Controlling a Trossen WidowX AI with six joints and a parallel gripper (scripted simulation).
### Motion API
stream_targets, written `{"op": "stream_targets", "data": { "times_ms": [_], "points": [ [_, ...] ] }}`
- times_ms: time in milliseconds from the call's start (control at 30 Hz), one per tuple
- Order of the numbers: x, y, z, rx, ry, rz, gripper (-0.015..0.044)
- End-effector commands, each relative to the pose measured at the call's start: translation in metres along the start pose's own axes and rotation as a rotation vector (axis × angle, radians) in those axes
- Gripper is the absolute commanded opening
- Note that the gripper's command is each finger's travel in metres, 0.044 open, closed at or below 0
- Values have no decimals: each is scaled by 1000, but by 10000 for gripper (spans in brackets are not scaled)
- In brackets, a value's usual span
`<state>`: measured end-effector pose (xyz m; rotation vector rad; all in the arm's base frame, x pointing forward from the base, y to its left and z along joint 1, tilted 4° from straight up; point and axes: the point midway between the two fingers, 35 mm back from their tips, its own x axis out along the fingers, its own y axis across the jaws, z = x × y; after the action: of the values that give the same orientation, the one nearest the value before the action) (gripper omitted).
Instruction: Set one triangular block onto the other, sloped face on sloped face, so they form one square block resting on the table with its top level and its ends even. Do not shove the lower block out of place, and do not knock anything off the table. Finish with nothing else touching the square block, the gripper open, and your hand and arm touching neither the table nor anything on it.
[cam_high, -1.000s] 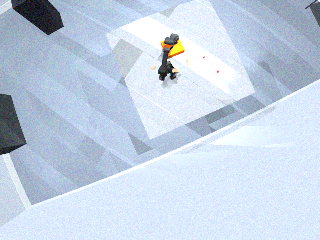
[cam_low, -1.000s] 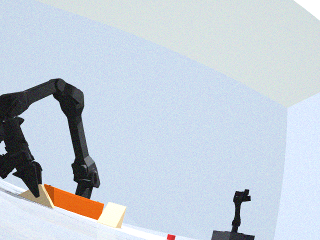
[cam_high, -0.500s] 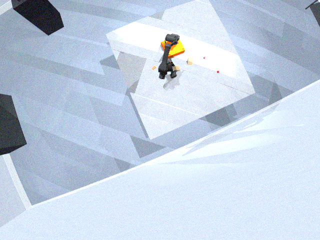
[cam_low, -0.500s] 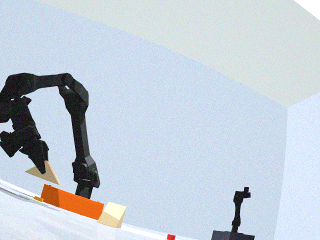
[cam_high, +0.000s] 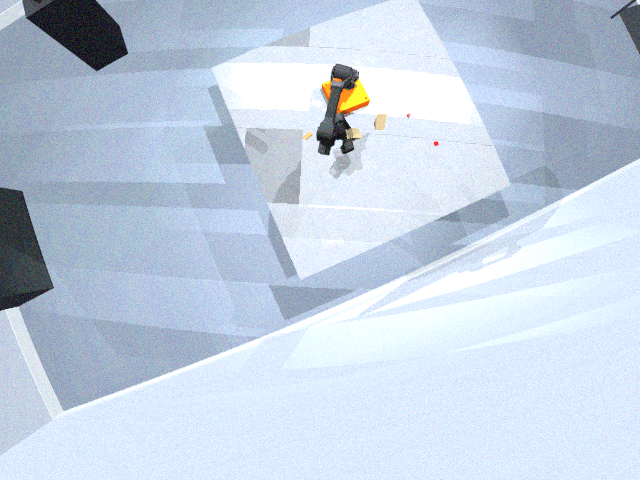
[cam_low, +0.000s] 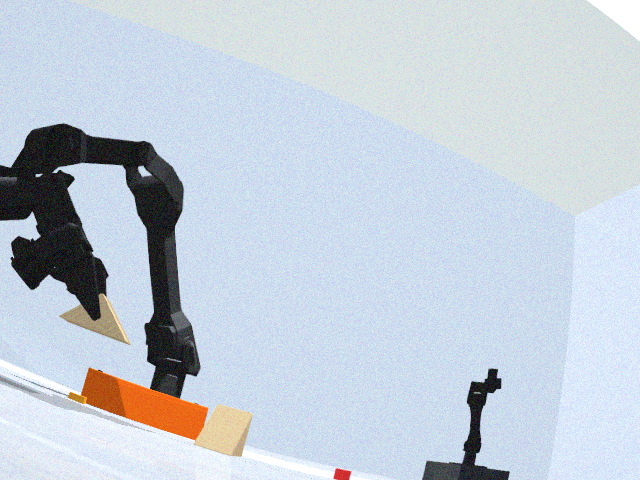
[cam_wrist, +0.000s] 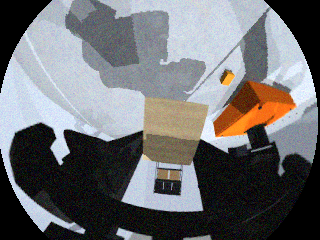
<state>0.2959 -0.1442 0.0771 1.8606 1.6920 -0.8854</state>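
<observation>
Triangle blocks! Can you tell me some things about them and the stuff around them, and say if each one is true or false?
1. The gripper is holding a triangular block. True.
2. The held block is resting on the table. False: it is up in the air.
3. The other triangular block is on the table. True.
4. The two triangular blocks already make one square block. False: they are apart.
5. The big box under the arm is green. False: it is orange.
</observation>
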Motion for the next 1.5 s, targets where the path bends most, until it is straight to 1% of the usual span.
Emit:
{"op": "stream_targets", "data": {
  "times_ms": [0, 367, 733, 1100, 1467],
  "points": [
    [1, -1, -1, 56, -27, -7, 0],
    [7, -4, -4, 351, -159, -4, 0],
    [11, -5, -6, 646, -287, 59, 0],
    [12, -5, -9, 938, -392, 178, 0],
    [12, -5, -12, 1223, -459, 350, 0]
  ]
}}
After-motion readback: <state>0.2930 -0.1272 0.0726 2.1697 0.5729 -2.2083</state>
